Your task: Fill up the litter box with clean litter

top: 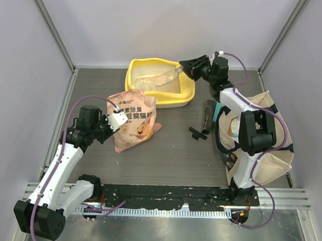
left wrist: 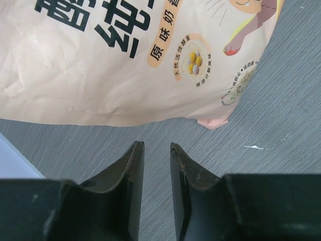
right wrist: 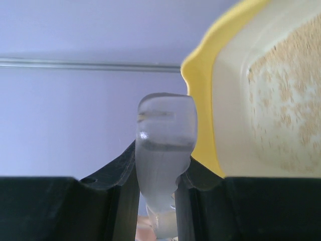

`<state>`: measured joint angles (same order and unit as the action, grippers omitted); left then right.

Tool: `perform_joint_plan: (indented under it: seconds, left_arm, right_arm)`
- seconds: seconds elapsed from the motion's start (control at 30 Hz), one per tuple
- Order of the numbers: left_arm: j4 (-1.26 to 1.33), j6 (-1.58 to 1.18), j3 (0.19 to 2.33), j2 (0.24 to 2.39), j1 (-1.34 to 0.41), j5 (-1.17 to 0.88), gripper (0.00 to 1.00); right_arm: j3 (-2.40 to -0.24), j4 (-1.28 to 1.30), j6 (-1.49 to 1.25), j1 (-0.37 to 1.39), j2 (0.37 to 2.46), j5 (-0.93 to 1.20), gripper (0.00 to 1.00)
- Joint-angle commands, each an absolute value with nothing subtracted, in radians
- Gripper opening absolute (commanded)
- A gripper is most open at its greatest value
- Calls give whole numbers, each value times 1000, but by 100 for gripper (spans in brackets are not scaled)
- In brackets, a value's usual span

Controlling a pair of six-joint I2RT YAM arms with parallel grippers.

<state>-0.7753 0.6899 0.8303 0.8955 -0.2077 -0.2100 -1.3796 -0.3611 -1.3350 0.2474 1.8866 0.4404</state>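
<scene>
The yellow litter box (top: 135, 66) stands at the back centre. A clear plastic scoop lies across the pale beige litter inside it. My right gripper (top: 185, 68) is over the box's right rim, shut on an end of that clear plastic (right wrist: 164, 135). The right wrist view shows the box's yellow rim (right wrist: 200, 75) and litter granules (right wrist: 286, 100) on its pale floor. The peach-orange litter bag (top: 134, 122) stands on the table in front of the box. My left gripper (top: 114, 121) sits at its left edge, slightly open and empty (left wrist: 154, 145), just short of the bag (left wrist: 125, 65).
A cream canvas tote (top: 263, 140) with dark handles lies at the right, beside the right arm. A dark tool (top: 209, 114) and a small black piece (top: 197, 133) lie on the table between the tote and the litter box. Enclosure walls stand on three sides.
</scene>
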Motion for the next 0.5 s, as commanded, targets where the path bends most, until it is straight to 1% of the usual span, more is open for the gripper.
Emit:
perform_joint_plan:
  seconds: [0.0,0.13,0.17,0.2,0.27,0.3,0.37,0.4,0.47]
  left_arm:
    - [-798,686,876,884,-210,-227,31]
    - [-816,686,879,871,-210,-226,31]
    - [-818,684,879,868,-210,-227,31]
    - [-819,681,877,862,-210,-226,31]
    - [-816,677,876,856,-210,-222,32]
    - [-816,664,876,854,-210,-219,33]
    - [-818,641,882,845,-210,-196,35]
    - [-837,631,888,841,-210,-184,40]
    - [-870,629,903,828,-210,-166,44]
  right_arm:
    - [-1560,-396,-1295,195,1960,422,1]
    - [-1740,-374,-1149,198,2072,347,1]
    - [-1779,-330,-1106,202,2115,327,1]
    - [-1813,-312,-1009,222,2134,309,1]
    - [-1893,-299,-928,241,2179,256,1]
    - [-1922,-290,-846,253,2195,243,1]
    - [-2012,-282,-772,293,2245,241,1]
    - [-2066,-267,-673,308,2256,223,1]
    - [-2079,-284,-583,362,2267,189,1]
